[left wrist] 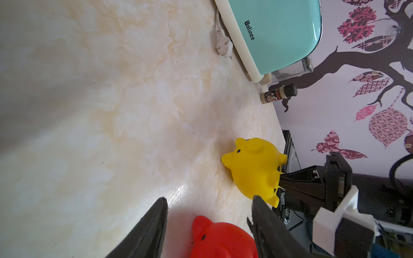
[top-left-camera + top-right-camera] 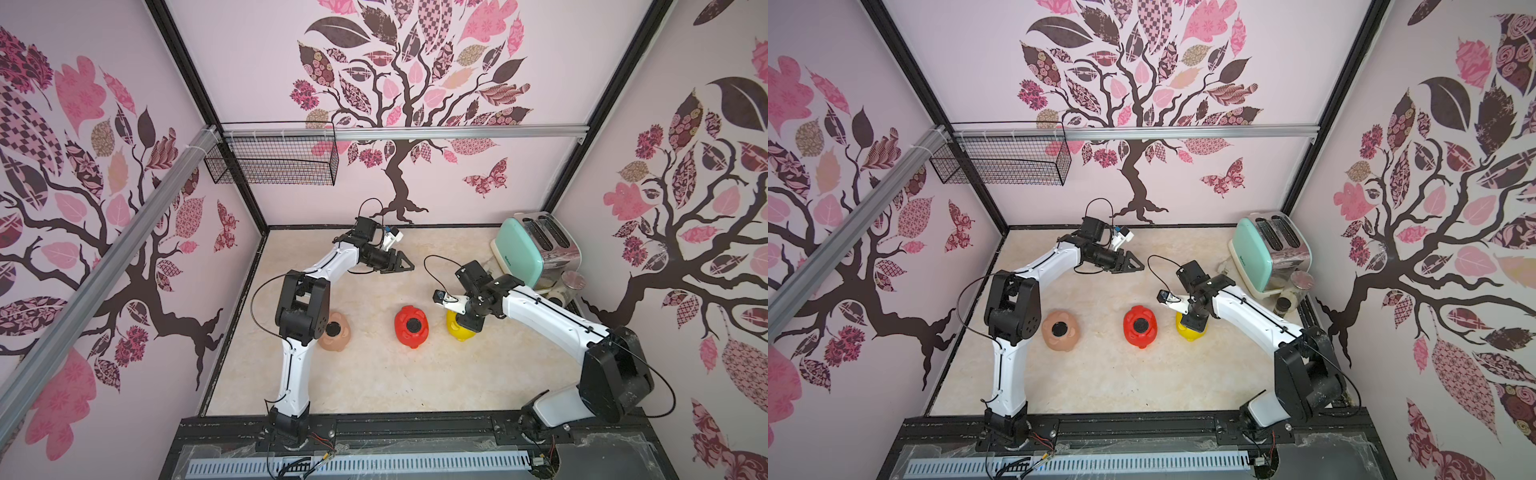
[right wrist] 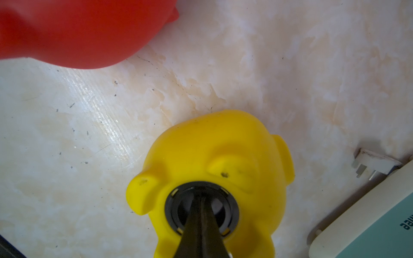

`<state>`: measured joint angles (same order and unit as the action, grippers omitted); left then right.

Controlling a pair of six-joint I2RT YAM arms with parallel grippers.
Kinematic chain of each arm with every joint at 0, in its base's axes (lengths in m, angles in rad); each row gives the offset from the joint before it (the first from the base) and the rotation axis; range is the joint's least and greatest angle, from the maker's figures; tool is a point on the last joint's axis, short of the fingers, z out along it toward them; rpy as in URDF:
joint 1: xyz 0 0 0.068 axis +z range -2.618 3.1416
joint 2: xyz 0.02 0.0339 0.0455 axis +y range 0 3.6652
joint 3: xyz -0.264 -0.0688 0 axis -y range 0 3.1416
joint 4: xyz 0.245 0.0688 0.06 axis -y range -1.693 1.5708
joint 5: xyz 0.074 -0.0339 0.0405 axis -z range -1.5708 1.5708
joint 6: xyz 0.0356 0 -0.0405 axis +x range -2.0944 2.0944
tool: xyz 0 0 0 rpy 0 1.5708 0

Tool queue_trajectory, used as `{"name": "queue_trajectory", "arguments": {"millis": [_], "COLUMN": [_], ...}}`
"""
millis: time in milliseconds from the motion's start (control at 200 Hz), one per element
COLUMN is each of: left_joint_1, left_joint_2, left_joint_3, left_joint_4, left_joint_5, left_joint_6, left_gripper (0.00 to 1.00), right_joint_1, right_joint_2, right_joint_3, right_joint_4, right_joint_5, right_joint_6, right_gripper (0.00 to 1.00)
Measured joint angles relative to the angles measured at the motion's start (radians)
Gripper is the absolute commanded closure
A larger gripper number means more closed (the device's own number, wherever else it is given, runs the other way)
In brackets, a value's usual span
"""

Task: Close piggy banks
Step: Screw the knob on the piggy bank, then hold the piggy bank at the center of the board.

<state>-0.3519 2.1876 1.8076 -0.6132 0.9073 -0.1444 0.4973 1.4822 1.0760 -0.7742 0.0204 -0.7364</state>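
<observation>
Three piggy banks lie belly-up in a row on the marble table: peach-pink [image 2: 340, 337], red [image 2: 401, 332] and yellow [image 2: 454, 325]. Black round plugs sit in the belly holes of the pink [image 2: 1060, 329] and red [image 2: 1140, 324] ones. My right gripper [image 3: 200, 197] points straight down, shut, its tips pressed onto a black plug [image 3: 178, 207] seated in the yellow bank [image 3: 212, 152]. My left gripper [image 1: 210, 198] hangs open and empty behind the red bank [image 1: 223, 241], well above the table in both top views [image 2: 405, 266].
A mint-green toaster [image 2: 525, 251] stands at the back right with its white power plug [image 1: 223, 45] on the table. A glass jar [image 2: 571, 284] and a small spice bottle [image 1: 279, 93] stand beside it. A wire basket [image 2: 274, 162] hangs on the back rail.
</observation>
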Motion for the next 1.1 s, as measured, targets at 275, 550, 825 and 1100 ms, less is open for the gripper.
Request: {"name": "queue_trajectory", "arguments": {"millis": [275,550,825,1100], "left_joint_1": [-0.127,-0.173,-0.21,-0.218], "left_joint_2": [0.105,0.201,0.216,0.27], "left_joint_3": [0.165,0.227,0.245,0.294], "left_joint_4": [-0.013,-0.085,-0.155,-0.201], "left_joint_5": [0.025,0.062,0.125,0.148], "left_joint_6": [-0.012,0.029,0.117,0.161], "left_gripper": [0.33,0.28,0.28,0.28], "right_joint_1": [0.0,0.0,-0.002,-0.051], "right_joint_2": [0.003,0.003,0.003,-0.005], "right_joint_3": [0.002,0.002,0.002,-0.008], "right_joint_4": [0.0,0.002,0.002,0.017], "right_joint_5": [-0.011,-0.017,-0.019,-0.07], "right_joint_6": [0.0,0.0,0.007,0.026], "right_gripper": [1.0,1.0,1.0,1.0]}}
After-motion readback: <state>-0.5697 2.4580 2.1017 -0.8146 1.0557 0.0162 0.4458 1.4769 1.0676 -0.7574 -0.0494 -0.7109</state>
